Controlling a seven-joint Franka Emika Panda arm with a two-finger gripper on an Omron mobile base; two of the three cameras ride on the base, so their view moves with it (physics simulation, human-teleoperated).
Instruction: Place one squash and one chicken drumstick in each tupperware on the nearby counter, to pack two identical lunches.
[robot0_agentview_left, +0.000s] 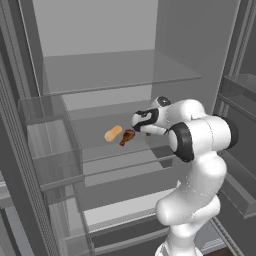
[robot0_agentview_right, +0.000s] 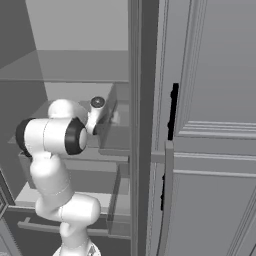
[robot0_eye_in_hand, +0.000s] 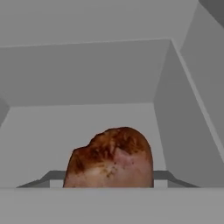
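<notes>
On fridge shelf (robot0_agentview_left: 100, 142), drumstick (robot0_agentview_left: 127, 137) lies beside squash (robot0_agentview_left: 113, 133). Gripper (robot0_agentview_left: 141, 125) right at another drumstick's thick end, seemingly closing on it; firm hold unclear. Tip: finish squeeze first, lift straight up, back out slowly, miss squash.

A kitchen is shown (a rendered one, all in flat greys). An open fridge (robot0_agentview_left: 115, 75) is seen in the left base view, with clear glass shelves (robot0_agentview_left: 120, 70) stacked inside and clear bins (robot0_agentview_left: 50, 145) on its door. Food is kept on 1 shelf: a squash (robot0_agentview_left: 113, 133) and two chicken drumsticks (robot0_agentview_left: 127, 136). Tall panelled cabinet doors (robot0_agentview_right: 210, 125) with a black handle (robot0_agentview_right: 173, 112) are seen in the right base view.
</notes>
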